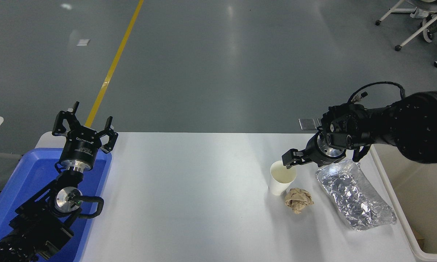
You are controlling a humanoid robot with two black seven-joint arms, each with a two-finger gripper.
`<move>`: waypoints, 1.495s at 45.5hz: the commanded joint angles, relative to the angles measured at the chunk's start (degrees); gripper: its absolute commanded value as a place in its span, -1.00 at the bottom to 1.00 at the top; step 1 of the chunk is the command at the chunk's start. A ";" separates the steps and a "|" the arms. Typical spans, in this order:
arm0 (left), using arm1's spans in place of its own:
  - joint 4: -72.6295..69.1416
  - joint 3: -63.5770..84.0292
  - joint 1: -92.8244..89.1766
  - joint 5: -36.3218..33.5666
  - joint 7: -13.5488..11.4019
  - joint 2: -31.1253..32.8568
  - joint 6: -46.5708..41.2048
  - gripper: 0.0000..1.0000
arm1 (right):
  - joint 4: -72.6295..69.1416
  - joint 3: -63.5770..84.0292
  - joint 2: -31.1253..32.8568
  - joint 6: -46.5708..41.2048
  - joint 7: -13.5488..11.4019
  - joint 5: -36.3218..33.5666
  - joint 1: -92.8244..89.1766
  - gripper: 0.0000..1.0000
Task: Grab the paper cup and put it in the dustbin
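**Right gripper at the cup's rim**

Paper cup stands upright on the white table, right of centre in the frame, mouth open w/ cream inside showing. Right gripper sits at the cup's far-right rim – one black finger overlaps the rim edge; whether it touches can't be told. Only that finger is clearly visible, so can't tell if the fingers are apart or together. Right arm comes in from the right edge, mid-height, reaching left over the table's far right corner.

Just below-right of the cup – crumpled brown paper ball, touching or nearly touching the cup base. Further right, a crinkled silver foil tray lies diagonally, near the gripper's wrist at its upper end. Dustbin, cream-white, fills the right edge of the frame beside the table, partly hidden by the arm.

Left gripper parked at lower left, pointing up-frame, fingers spread apart, holding nothing, above a blue plastic tub at the table's left end. Grey floor w/ a yellow line at upper left; chair legs at upper right.
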State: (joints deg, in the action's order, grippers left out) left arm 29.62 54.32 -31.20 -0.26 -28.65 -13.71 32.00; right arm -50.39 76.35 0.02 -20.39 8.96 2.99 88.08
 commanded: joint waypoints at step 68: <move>0.00 0.00 0.00 -0.01 0.00 0.00 0.00 0.96 | 2.05 -3.84 -0.02 4.66 0.70 -2.20 -4.94 -1.00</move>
State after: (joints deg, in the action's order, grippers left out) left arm 29.62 54.32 -31.21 -0.26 -28.65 -13.71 31.99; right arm -47.75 73.36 0.00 -15.25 9.43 0.72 81.60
